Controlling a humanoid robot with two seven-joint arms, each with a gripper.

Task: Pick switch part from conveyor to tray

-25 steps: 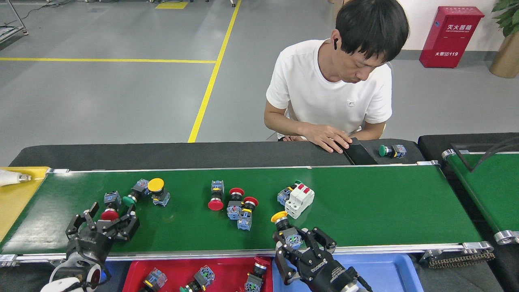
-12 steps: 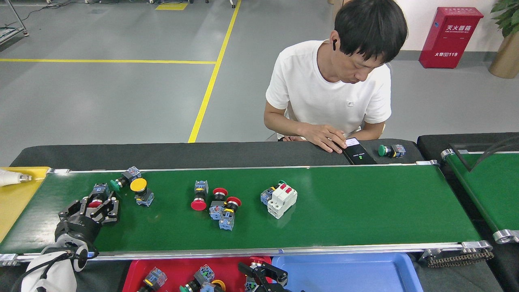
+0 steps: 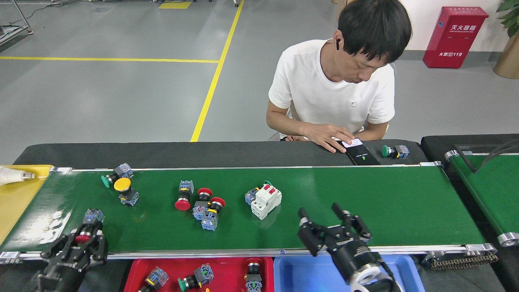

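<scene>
Near the front-left corner of the conveyor (image 3: 365, 198), your left gripper (image 3: 83, 239) is clamped on a red-capped switch part (image 3: 88, 227) with a blue contact block at its far end; the part sits over the near edge of the belt, close to the silver front rail. Your right gripper (image 3: 324, 221) is over the near edge of the belt right of centre, fingers spread apart and holding nothing. On the belt, left to right: a green-capped switch (image 3: 113, 175) lying beside a yellow-capped switch (image 3: 125, 190) near the far-left end; a red mushroom-head switch (image 3: 183, 197); two red-capped switches (image 3: 207, 206) touching each other, blue blocks toward you; then a white breaker with red levers (image 3: 265, 200) with a small blue-block switch (image 3: 251, 196) pressed against its left side. Below the front rail, the red tray (image 3: 227, 271) holds at least three switch parts, partly cut off by the frame edge; the blue tray (image 3: 304, 271) sits just to its right, under your right arm. A yellow tray (image 3: 18, 198) lies at the belt's left end with a white object (image 3: 12, 176) on it. Across the belt, a person in a white shirt (image 3: 332, 93) rests a hand (image 3: 328, 136) on a phone (image 3: 359, 152) on the black ledge, with a green-capped switch (image 3: 394, 151) just beside it. A second green belt (image 3: 490, 186) shows at the right edge.
</scene>
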